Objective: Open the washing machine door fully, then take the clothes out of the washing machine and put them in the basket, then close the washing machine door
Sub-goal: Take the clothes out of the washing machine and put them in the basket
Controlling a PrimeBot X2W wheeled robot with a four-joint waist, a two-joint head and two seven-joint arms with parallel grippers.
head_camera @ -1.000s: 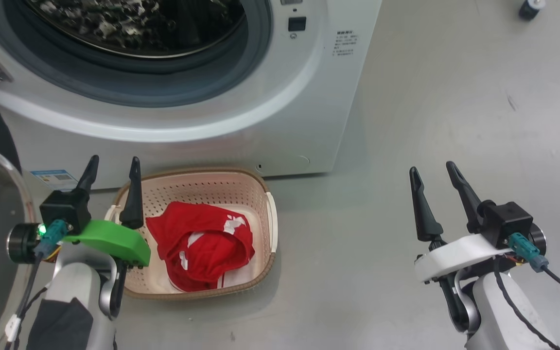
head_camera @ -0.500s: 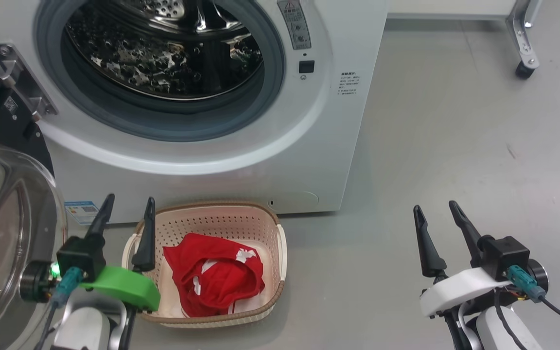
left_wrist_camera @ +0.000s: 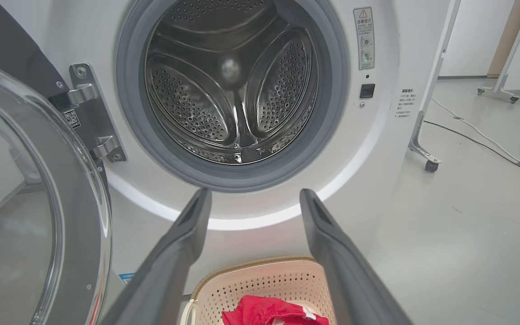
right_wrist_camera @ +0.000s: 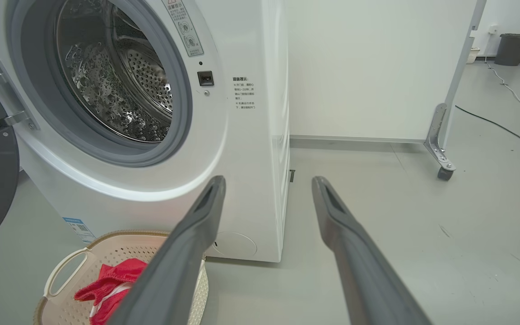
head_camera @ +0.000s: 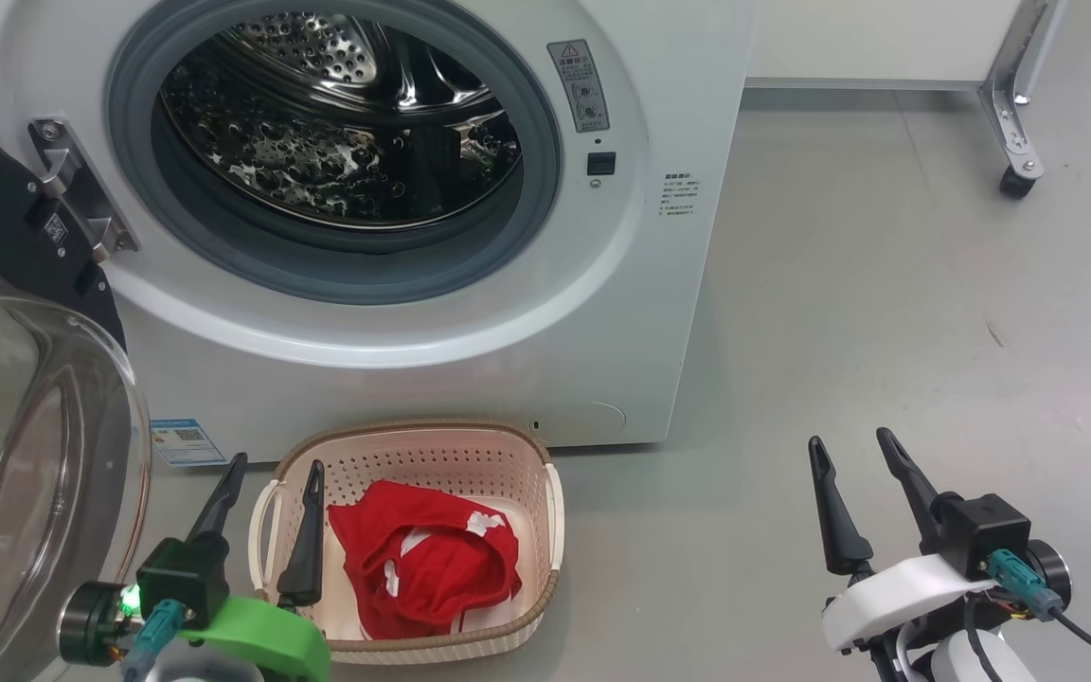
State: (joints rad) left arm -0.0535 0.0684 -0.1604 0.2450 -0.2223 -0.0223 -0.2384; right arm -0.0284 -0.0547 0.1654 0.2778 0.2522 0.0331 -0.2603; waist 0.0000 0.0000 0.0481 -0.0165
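Note:
The white washing machine [head_camera: 640, 313] [left_wrist_camera: 377, 149] [right_wrist_camera: 251, 158] stands with its door [head_camera: 25, 474] [left_wrist_camera: 25, 203] swung wide to the left, glass bowl facing me. Its steel drum [head_camera: 337, 123] [left_wrist_camera: 233, 85] looks bare. A red garment [head_camera: 422, 564] [left_wrist_camera: 273, 313] [right_wrist_camera: 106, 282] lies in the cream basket [head_camera: 508, 455] [left_wrist_camera: 264, 280] [right_wrist_camera: 70, 266] on the floor before the machine. My left gripper [head_camera: 271, 464] [left_wrist_camera: 253, 198] is open over the basket's left rim, between basket and door. My right gripper [head_camera: 853, 445] [right_wrist_camera: 266, 183] is open over bare floor to the right.
A wheeled metal leg [head_camera: 1010, 123] [right_wrist_camera: 440, 144] [left_wrist_camera: 422, 140] of a white partition stands on the grey floor right of the machine. Cables [left_wrist_camera: 481, 135] [right_wrist_camera: 503, 126] run along the floor farther right. A dark bin [right_wrist_camera: 513, 47] sits far back.
The head camera has tilted up, so the drum and door hinge have come into view and the whole scene has slid down. Both grippers stay open; the garment lies unmoved in the basket.

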